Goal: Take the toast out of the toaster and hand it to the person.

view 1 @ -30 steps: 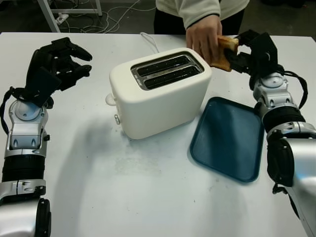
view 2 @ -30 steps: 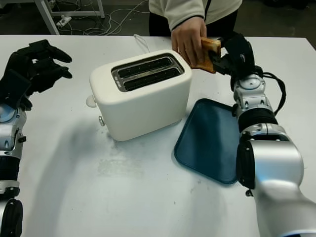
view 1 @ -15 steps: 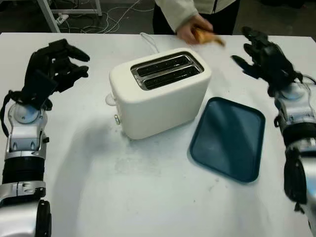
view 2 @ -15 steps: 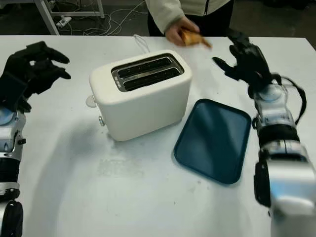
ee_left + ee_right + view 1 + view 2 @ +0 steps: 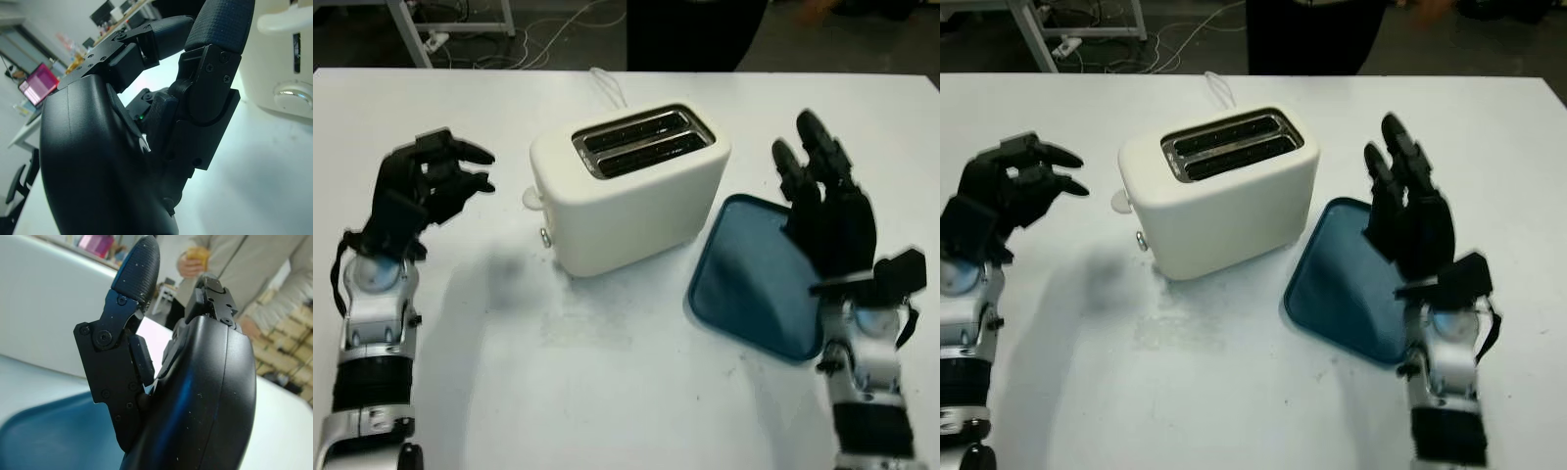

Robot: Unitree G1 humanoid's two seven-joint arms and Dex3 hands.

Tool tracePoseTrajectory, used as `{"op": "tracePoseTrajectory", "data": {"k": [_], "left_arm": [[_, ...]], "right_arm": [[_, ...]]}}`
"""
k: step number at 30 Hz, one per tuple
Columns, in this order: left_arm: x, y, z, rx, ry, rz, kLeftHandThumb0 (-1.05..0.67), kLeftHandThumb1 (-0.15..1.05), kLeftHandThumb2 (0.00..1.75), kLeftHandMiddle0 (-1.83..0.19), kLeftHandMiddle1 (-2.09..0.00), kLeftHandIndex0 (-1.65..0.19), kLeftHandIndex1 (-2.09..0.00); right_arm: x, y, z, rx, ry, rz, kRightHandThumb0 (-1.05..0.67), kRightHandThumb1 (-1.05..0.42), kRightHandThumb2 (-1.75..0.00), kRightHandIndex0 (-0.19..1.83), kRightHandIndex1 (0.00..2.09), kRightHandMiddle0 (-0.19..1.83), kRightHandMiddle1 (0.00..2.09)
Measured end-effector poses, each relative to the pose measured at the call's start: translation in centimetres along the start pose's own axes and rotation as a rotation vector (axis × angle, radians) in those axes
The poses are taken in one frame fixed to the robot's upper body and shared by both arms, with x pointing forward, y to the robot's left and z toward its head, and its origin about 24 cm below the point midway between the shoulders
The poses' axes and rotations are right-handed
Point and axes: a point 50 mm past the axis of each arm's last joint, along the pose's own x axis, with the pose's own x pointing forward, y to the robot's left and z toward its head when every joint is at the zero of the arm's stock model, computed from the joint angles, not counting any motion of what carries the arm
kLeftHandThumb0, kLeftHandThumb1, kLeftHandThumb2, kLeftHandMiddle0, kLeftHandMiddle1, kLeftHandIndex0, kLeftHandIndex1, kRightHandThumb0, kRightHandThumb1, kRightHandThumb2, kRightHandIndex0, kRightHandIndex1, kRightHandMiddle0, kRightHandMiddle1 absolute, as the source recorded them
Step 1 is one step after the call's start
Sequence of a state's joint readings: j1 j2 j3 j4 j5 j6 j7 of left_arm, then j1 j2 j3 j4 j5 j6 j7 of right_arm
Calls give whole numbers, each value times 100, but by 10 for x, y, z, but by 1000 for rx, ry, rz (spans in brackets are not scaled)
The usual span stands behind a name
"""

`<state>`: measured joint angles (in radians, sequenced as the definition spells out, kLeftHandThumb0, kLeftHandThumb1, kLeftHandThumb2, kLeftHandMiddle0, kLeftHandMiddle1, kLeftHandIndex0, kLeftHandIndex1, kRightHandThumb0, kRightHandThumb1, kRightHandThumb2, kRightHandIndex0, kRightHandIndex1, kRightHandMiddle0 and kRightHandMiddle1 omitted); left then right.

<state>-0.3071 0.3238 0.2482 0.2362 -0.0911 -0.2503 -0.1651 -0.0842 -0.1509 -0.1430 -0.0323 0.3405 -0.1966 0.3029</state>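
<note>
While the toast (image 5: 198, 255) is held by the person (image 5: 234, 279) beyond the table's far edge, the unladen right hand (image 5: 827, 211) is raised over the tray (image 5: 744, 284), and the left hand (image 5: 426, 186) is curled, gripping nothing.

Both hands, left (image 5: 426, 181) and right (image 5: 827, 215), are black with screwed plates and textured fingertips; forearms (image 5: 372, 333) are silver with black bands. The person (image 5: 234, 264) wears a beige jacket.
</note>
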Motion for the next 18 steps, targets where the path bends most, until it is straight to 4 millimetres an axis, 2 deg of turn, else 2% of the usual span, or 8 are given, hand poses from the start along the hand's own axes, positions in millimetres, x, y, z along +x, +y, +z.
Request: {"op": "tracePoseTrajectory", "data": {"k": [5, 8, 13, 18], "left_arm": [[-16, -14, -13, -75, -2, 76, -105, 92, 5, -108, -80, -96, -80], [-27, -20, -18, -81, 27, 125, -105, 92, 9, -102, -93, -86, -100], [-33, -32, -16, -87, 22, 198, -105, 92, 13, -74, -125, -59, -134], [-32, -40, -14, -84, 14, 188, -105, 92, 14, -51, -143, -41, -146]], "right_arm": [[-21, 19, -14, 91, 51, -37, -74, -92, -89, 4, 2, 6, 1], [-27, 26, -22, 123, 97, -33, -74, -92, -89, 3, 1, 6, 1], [-26, 33, -26, 125, 130, -17, -75, -92, -88, 0, 0, 3, 0], [-25, 33, -27, 125, 144, -20, -77, -92, -84, 0, 0, 3, 0]]}}
